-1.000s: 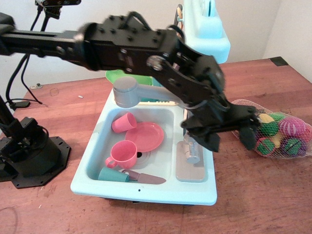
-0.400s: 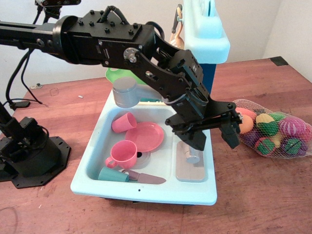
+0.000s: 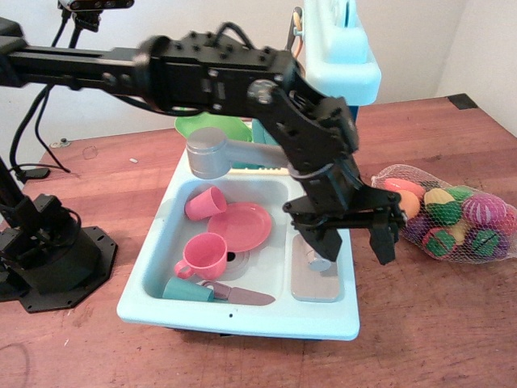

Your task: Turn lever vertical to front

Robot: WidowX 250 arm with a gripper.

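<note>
The lever (image 3: 317,260) is a short grey stub with a rounded end, low on the faucet's column, above the flat grey base plate (image 3: 313,283) on the light-blue toy sink's right ledge (image 3: 347,311). The long grey spout (image 3: 242,151) reaches left and ends in a cylinder head over the basin. My black gripper (image 3: 353,241) hangs over the ledge, open, with its jaws wide apart. The left finger (image 3: 325,241) is just above the lever and hides the column. The right finger (image 3: 383,241) hangs past the sink's right edge. I cannot tell whether the left finger touches the lever.
In the basin lie a pink cup (image 3: 204,202), a pink plate (image 3: 240,225), a pink mug (image 3: 205,257), a teal cup (image 3: 187,290) and a knife (image 3: 242,296). A mesh bag of toy fruit (image 3: 452,214) lies just right of the gripper. A green bowl (image 3: 212,125) and a blue rack (image 3: 343,48) stand behind.
The gripper swung left from beside the mesh bag to over the faucet ledge, then dropped slightly. Its left finger now sits over the lever. The lever looks about the same.
</note>
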